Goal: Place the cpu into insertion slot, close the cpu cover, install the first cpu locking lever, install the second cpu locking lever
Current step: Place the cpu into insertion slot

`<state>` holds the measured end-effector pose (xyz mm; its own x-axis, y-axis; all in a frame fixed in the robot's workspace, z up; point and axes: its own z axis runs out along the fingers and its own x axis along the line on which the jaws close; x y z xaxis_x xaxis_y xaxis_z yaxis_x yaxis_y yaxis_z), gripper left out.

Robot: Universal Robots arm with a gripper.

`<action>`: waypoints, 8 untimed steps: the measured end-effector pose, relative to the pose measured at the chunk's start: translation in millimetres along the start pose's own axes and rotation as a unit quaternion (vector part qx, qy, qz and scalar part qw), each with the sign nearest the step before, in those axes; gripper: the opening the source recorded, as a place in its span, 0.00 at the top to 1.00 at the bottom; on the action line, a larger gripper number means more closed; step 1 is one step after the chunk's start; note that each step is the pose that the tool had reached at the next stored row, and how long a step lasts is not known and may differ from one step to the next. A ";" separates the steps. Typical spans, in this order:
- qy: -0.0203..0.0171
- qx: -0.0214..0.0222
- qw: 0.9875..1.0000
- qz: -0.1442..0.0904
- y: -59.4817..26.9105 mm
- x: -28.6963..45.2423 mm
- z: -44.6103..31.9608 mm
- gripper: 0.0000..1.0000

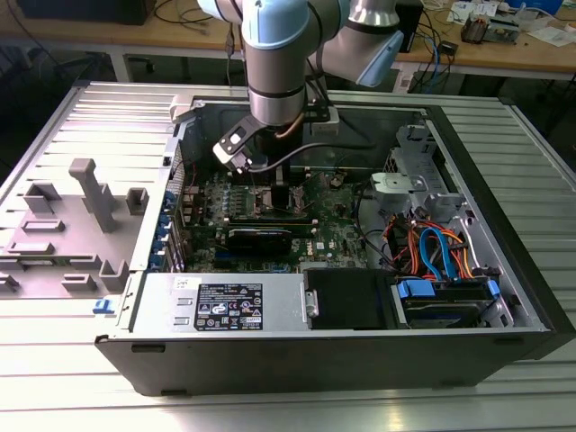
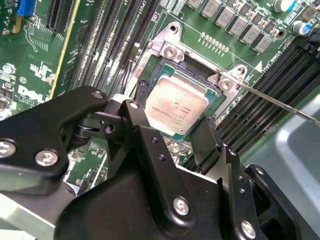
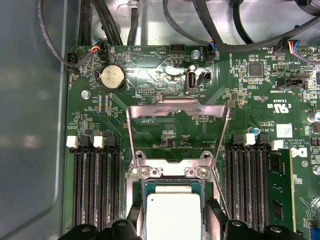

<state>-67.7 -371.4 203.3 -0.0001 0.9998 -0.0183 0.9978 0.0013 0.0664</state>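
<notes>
Inside computer case [image 1: 315, 364], toward far wall: tool [image 2: 172, 122] hanging spread, straddling cpu [image 2: 176, 105] lying flat in insertion slot [image 2: 195, 65], slim gaps either side, seemingly letting chip settle. cpu cover [image 3: 177, 107] standing open, giving access.

Inspection of the socket area under my gripper [image 2: 171, 119]:

1. The cpu [image 2: 176, 104]: a small flat square chip with a silvery-grey metal top carrying fine print and a green edge around it. It lies flat and square in the insertion slot, directly beneath my tool.
2. The insertion slot [image 2: 200, 65]: a dark square socket with a silvery screwed rim, slightly larger than the chip.
3. The cpu cover [image 3: 177, 106]: a thin silvery frame plate with a square window. It is swung open on its hinge at the slot's far edge from my tool.
4. One locking lever [image 2: 280, 102]: a thin wire rod running out from the slot's corner, unlatched.
</notes>
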 end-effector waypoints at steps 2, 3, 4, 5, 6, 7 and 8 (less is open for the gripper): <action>0.000 0.000 1.000 0.000 0.2 0.0 -2.4 0.39; 0.000 0.000 1.000 0.000 0.2 -0.1 -3.8 0.39; 0.000 0.000 1.000 0.000 0.4 -0.1 -5.2 0.39; -0.001 0.000 1.000 0.000 0.5 -0.1 -7.3 0.39; -0.001 0.000 1.000 0.000 0.6 -0.2 -8.9 0.39; -0.002 0.000 1.000 0.000 1.0 -0.2 -11.6 0.39; -0.003 0.000 1.000 0.000 1.6 -0.3 -13.7 0.40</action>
<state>-67.0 -371.4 217.1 -0.0001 0.9997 -0.0233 0.9978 0.0017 0.0661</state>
